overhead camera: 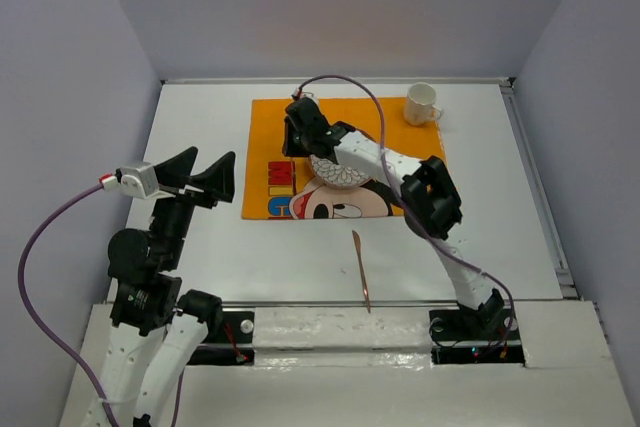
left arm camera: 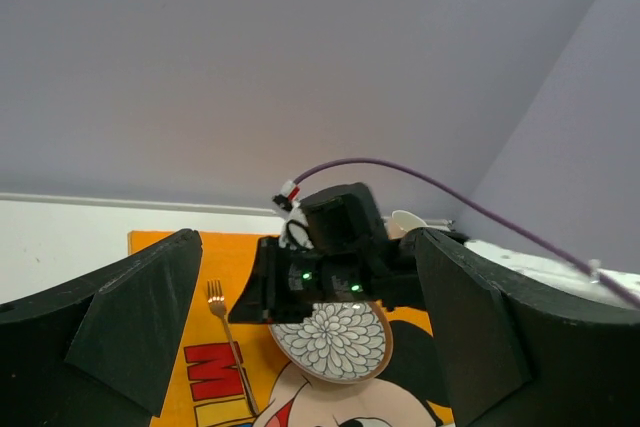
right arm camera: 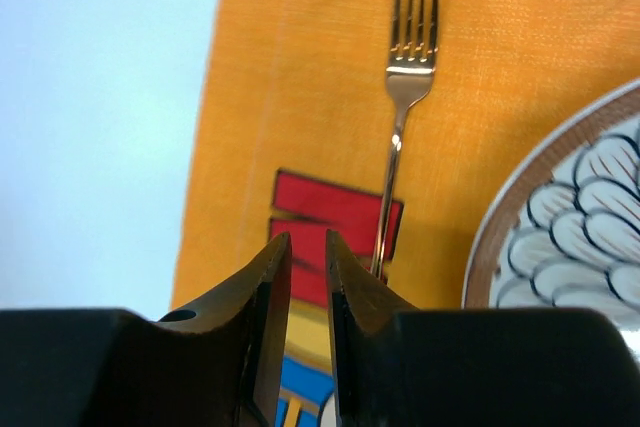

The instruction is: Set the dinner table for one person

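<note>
The white dinner table (overhead camera: 200,117) carries an orange Mickey Mouse mat (overhead camera: 390,112). A floral-patterned plate (overhead camera: 340,175) with a brown rim lies on the mat. A fork (right arm camera: 405,87) lies on the mat left of the plate, tines toward the far edge; it also shows in the left wrist view (left arm camera: 228,332). My right gripper (right arm camera: 307,237) hovers low over the mat just left of the fork's handle, jaws a narrow gap apart with nothing between them. My left gripper (overhead camera: 205,179) is wide open and empty, raised over the table left of the mat.
A white cup (overhead camera: 421,104) stands at the mat's far right corner. A thin copper-coloured utensil (overhead camera: 360,269) lies on the table near the front edge, below the mat. Grey walls enclose the table on three sides.
</note>
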### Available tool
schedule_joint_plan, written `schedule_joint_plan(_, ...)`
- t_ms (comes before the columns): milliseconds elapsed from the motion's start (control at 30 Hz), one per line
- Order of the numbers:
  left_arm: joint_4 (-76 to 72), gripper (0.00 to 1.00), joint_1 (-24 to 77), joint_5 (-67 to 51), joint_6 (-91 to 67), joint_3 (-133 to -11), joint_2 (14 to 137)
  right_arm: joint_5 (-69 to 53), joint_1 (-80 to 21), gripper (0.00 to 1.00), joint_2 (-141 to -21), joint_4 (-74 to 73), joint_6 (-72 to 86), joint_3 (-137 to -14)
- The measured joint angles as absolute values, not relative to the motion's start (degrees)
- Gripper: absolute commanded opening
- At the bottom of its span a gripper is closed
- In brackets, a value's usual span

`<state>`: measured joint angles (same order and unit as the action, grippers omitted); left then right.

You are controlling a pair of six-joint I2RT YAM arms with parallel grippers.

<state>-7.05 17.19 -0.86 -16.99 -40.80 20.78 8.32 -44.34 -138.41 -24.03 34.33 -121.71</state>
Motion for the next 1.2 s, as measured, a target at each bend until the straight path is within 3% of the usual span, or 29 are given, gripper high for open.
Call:
schedule_joint_plan(100, -7.0, 0.99, 17.2, -0.9, -17.0, -40.8, 20.8, 6.6, -44.6, 0.26, -129.0, -20.6, 32.8, -112.9)
schedule_joint_plan(333, -7.0, 0.99, 17.2, -0.8, -17.0, -40.8, 20.8, 4.1, -48.1, 0.26, -94.8, -11.0, 28.9, -78.1)
schedule_joint_plan(400, -7.0, 0.99, 17.2, -0.8, -17.0, -40.8, 20.8, 2.8, -49.9, 0.27, -84.3, -10.9, 29.2, -66.0)
schedule_joint_plan(533, -7.0, 0.99, 17.2, -0.9, -17.0, -40.8, 20.9, 4.5, -53.6, 0.29, -75.5, -17.2, 32.0, -52.2)
schedule_joint_plan(733, -7.0, 0.99, 17.2, -0.8, -16.9, -40.8, 21.1, 9.1, -60.1, 0.35, -73.8, -30.3, 39.4, -43.4)
schedule_joint_plan(1200, -7.0, 0.99, 17.2, -0.8, -16.8, -40.8, 21.4, 15.8, -65.0, 0.33, -84.9, -36.2, 45.1, -47.1)
